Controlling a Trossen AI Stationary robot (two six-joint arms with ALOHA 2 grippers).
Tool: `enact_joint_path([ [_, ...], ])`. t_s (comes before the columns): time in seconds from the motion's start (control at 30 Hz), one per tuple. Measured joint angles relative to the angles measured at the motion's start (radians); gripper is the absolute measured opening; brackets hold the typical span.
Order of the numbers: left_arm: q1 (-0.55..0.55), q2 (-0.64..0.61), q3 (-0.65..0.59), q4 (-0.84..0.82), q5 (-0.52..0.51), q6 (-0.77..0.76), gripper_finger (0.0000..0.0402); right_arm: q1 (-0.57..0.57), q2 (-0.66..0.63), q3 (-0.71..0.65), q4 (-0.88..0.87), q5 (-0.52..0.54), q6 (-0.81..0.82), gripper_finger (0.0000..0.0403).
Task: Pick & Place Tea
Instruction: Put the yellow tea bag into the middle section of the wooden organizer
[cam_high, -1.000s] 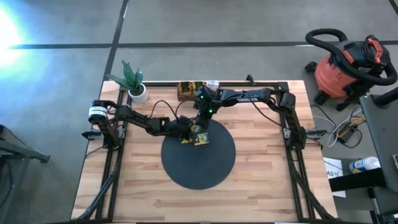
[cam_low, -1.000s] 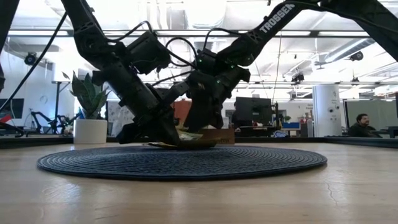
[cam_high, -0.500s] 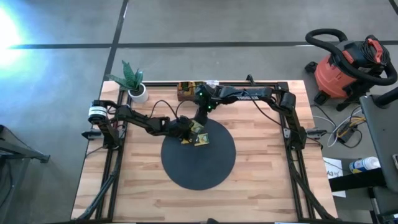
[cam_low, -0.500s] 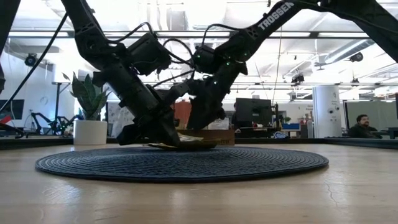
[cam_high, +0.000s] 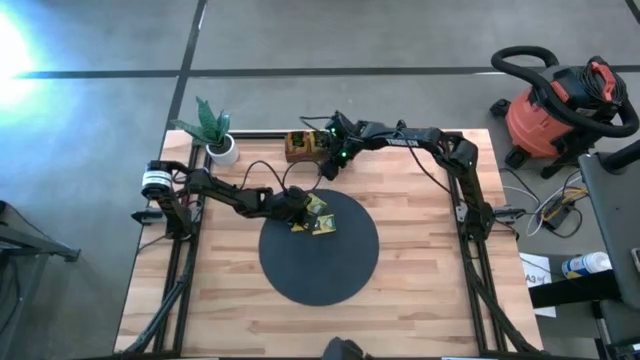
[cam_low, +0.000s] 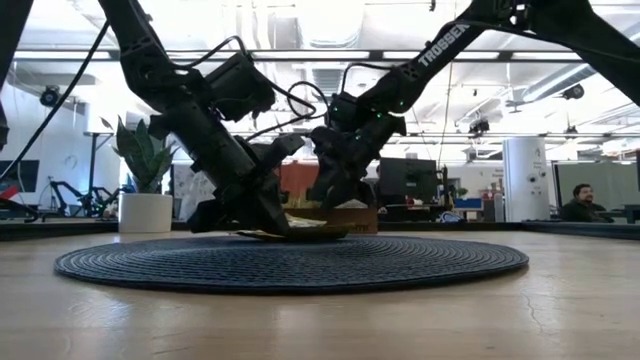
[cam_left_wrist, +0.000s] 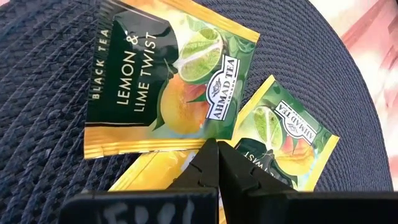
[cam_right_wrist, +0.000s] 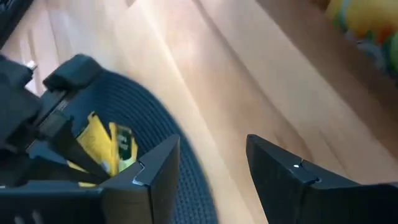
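The left tool (cam_high: 303, 213), its fingers pressed shut, is resting low on the round black woven mat (cam_high: 330, 270) at its far edge, touching the small flat yellow-and-green tea packets (cam_left_wrist: 168, 87) lying there; whether it is pinching one I cannot tell. The right tool (cam_right_wrist: 208, 168), fingers spread and gripping nothing, is hanging above the pale wooden bench (cam_high: 420, 250) between the mat and the brown wooden compartment tray (cam_high: 300, 147).
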Motion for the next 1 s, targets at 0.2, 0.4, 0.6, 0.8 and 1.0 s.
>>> enact_joint_path([
  [0.2,0.025,0.0,-0.001,0.005,0.013,0.028,0.0,0.02,0.0,-0.005,-0.019,-0.035,0.001,0.0183],
  [0.4,0.046,0.001,-0.001,0.01,0.014,0.044,0.0,0.073,0.001,-0.008,-0.025,-0.028,0.028,0.0183],
  [0.6,0.047,0.001,-0.001,0.01,0.013,0.045,0.0,0.1,0.007,-0.022,-0.044,0.075,0.031,0.0183],
  [0.8,0.047,0.001,-0.001,0.01,0.011,0.061,0.0,0.102,0.007,-0.05,-0.034,0.066,0.059,0.0183],
  [1.0,0.048,0.001,-0.001,0.01,0.011,0.077,0.0,0.102,0.007,-0.102,0.01,0.003,0.095,0.0183],
])
